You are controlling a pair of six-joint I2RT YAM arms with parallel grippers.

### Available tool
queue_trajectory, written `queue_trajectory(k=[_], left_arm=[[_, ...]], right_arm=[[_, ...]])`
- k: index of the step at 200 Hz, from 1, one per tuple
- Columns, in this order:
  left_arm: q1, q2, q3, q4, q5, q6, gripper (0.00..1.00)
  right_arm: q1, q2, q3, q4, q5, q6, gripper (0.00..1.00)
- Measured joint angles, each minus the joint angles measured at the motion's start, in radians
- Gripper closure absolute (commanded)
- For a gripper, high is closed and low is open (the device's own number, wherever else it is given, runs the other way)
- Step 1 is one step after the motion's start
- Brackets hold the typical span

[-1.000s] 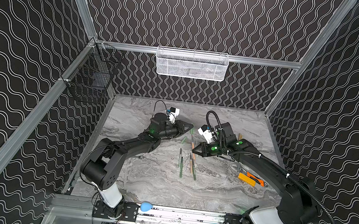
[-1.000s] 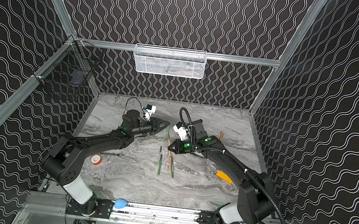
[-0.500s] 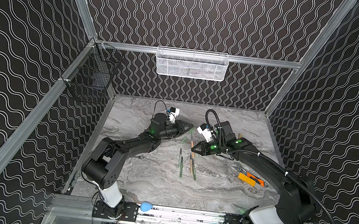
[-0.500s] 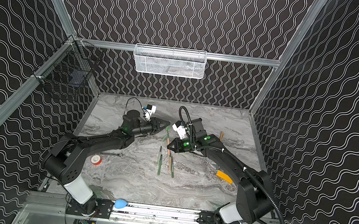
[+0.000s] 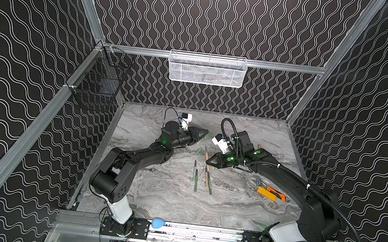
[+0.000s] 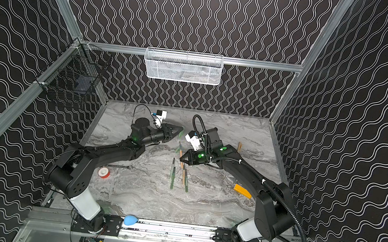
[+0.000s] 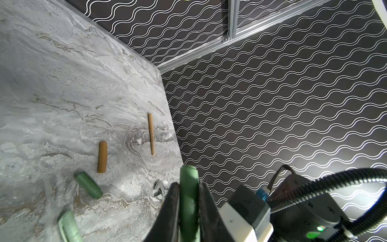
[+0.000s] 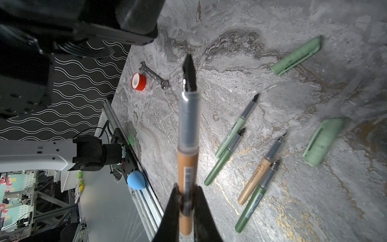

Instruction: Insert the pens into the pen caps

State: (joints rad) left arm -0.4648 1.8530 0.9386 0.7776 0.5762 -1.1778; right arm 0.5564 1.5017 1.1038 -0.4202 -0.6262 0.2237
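Observation:
My left gripper (image 7: 188, 185) is shut on a green pen cap (image 7: 188, 188), which sticks out past the fingertips. In a top view this cap (image 5: 206, 136) is held at mid-table. My right gripper (image 8: 187, 189) is shut on a tan-orange pen (image 8: 187, 146) whose dark tip points away from it. In a top view the pen (image 5: 206, 154) points up towards the held cap, a short gap apart. Several more pens (image 8: 234, 130) lie side by side on the table. Two pale green caps (image 8: 296, 55) (image 8: 322, 141) lie beyond them. A tan cap (image 7: 102, 157) and a dark green cap (image 7: 88, 185) lie near my right arm.
A silver wrench (image 8: 155, 75) and a red tape roll (image 6: 103, 173) lie at the left. An orange utility knife (image 5: 270, 193) lies by the right arm. A tan capped pen (image 7: 151, 134) lies near the right wall. A white basket (image 5: 207, 69) hangs on the back rail.
The right gripper with its pen has edged slightly leftwards, towards the left gripper. The left arm has barely moved.

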Motion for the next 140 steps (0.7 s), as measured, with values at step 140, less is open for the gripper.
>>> queue_trajectory(k=[140], left_arm=[[0.000,0.000,-0.023,0.043,0.000,-0.023,0.81]], right_arm=[[0.000,-0.001,0.016,0.053,-0.017,0.020,0.89]])
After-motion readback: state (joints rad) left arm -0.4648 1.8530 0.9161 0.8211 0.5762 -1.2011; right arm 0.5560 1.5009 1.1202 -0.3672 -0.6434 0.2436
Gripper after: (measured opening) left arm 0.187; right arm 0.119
